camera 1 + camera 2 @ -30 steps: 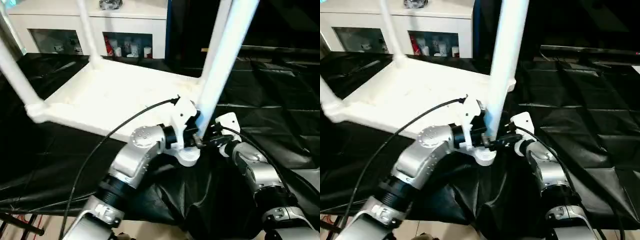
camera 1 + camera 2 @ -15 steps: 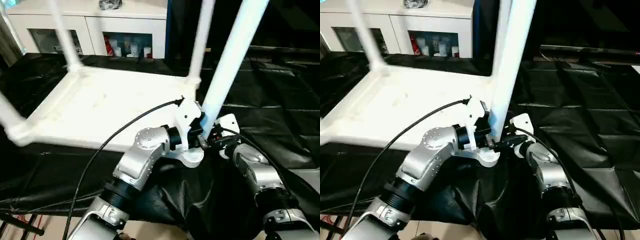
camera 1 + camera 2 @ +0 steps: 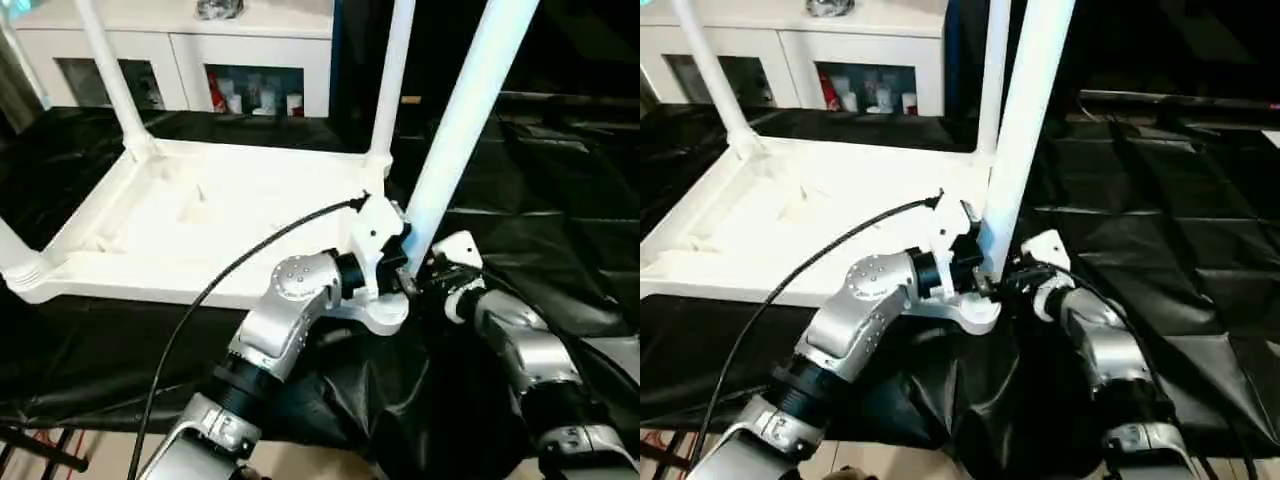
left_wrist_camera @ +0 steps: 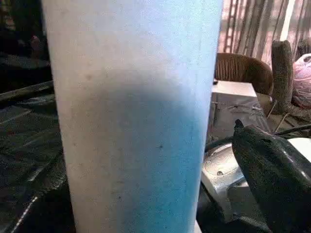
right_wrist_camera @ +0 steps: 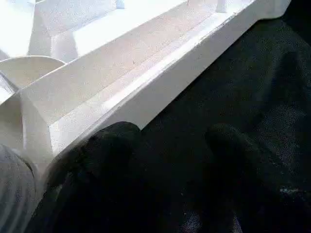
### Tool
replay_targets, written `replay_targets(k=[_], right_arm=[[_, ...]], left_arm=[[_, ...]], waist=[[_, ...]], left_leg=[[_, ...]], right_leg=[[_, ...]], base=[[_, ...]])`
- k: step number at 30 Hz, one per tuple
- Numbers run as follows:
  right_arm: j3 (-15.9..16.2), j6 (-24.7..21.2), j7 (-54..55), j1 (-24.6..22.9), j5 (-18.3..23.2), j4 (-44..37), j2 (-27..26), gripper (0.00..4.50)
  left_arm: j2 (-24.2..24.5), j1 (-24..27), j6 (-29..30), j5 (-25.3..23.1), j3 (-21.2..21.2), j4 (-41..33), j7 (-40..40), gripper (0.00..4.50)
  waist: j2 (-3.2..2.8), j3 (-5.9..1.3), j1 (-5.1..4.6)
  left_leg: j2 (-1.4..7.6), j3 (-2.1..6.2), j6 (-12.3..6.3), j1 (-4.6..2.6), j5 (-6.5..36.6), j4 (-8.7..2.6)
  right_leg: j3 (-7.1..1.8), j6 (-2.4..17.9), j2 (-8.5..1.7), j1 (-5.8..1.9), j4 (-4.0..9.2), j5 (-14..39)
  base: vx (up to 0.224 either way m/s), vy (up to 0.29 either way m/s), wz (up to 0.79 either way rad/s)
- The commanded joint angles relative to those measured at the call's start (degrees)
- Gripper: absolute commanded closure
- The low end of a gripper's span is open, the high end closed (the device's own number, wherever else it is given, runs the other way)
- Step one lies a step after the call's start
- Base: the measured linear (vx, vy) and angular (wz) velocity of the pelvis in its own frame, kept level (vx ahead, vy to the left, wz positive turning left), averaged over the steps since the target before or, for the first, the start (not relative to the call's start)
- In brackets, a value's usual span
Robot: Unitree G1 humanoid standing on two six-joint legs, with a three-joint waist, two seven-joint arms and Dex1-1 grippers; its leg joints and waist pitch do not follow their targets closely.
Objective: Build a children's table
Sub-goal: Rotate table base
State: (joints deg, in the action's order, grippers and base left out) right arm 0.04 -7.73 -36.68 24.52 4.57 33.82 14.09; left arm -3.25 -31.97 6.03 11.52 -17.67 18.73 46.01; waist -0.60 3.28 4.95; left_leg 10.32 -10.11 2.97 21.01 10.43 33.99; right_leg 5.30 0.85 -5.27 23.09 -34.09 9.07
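The left pincer (image 3: 402, 268) is clamped on the long white tubular leg (image 3: 458, 125) standing in the upturned white plastic tabletop's (image 3: 215, 215) corner socket just below, the right pincer (image 5: 165, 160), fingers apart, beside it over the black-draped desk (image 3: 540, 240); a tilted push could, I judge, jam or unseat it.

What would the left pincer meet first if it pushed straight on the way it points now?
Most likely the near leg: in the left wrist view it stands square across the left pincer's line, close ahead, though whether they already touch is unclear.
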Motion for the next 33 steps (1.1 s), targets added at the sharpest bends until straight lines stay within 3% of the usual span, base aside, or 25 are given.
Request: replay_targets(k=[1,6,12,18,26,30,33], right_arm=[[5.5,0.6,-4.1,0.8,0.6,-1.2,-2.9,1.34],[5.3,-0.4,-6.9,0.0,1.4,-3.4,-2.8,1.34],[7.6,-1.1,-12.8,-1.7,2.8,-7.1,-2.1,1.34],[7.5,-1.1,-13.2,-1.6,2.4,-7.0,-2.1,1.34],[5.7,1.0,-8.8,0.1,-0.2,-4.2,-2.8,1.34],[2.3,2.6,-4.7,1.6,0.1,-2.0,-2.5,1.34],[1.1,2.4,-5.1,1.4,0.9,-2.7,-1.3,1.34]], left_arm=[[-2.6,-2.1,-0.4,-0.3,-2.0,0.0,0.3,0.02],[-2.9,-2.2,-0.5,-0.3,-1.7,0.1,0.5,0.02],[-3.3,-1.9,0.0,0.5,-1.9,-0.7,1.2,0.02],[-3.5,-1.6,0.4,0.8,-1.9,-1.3,1.6,0.02],[-4.7,-1.8,0.5,0.7,-1.7,-1.3,1.1,0.02],[-1.4,-3.9,-1.3,-1.2,0.4,2.1,1.0,0.02],[1.3,-3.8,-1.1,-1.4,1.4,1.3,2.1,0.02]], waist=[[0.45,-3.89,0.54],[0.47,-3.87,0.51],[0.53,-3.91,0.61],[0.47,-3.84,0.60],[0.44,-3.80,0.57],[0.25,-3.74,0.51],[0.10,-3.83,0.60]], left_leg=[[2.75,0.99,-2.64,-0.15,14.6,-4.22],[2.72,0.94,-2.79,-0.14,14.6,-4.19],[2.76,0.98,-3.54,0.03,14.1,-4.16],[2.81,1.02,-3.09,-0.12,14.8,-4.24],[2.83,1.05,-2.97,-0.09,15.0,-4.28],[2.63,1.00,-2.56,-0.29,15.9,-4.26],[2.79,1.15,-2.38,-0.22,15.8,-4.39]], right_leg=[[-2.77,11.2,-3.83,-3.37,4.60,17.8],[-2.80,11.3,-3.74,-3.33,4.57,17.1],[-2.77,11.3,-3.84,-3.49,4.53,16.5],[-2.74,11.3,-3.82,-3.30,4.70,17.8],[-2.72,11.2,-3.84,-3.30,4.72,18.0],[-2.67,10.5,-3.87,-3.05,5.08,20.2],[-2.69,10.8,-3.85,-3.25,4.79,18.7]], base=[[0.000,0.000,0.00],[0.000,0.000,0.00],[0.000,0.000,0.00],[0.000,0.000,0.00],[0.000,0.000,0.00],[0.000,0.000,0.00],[0.000,0.000,0.00]])
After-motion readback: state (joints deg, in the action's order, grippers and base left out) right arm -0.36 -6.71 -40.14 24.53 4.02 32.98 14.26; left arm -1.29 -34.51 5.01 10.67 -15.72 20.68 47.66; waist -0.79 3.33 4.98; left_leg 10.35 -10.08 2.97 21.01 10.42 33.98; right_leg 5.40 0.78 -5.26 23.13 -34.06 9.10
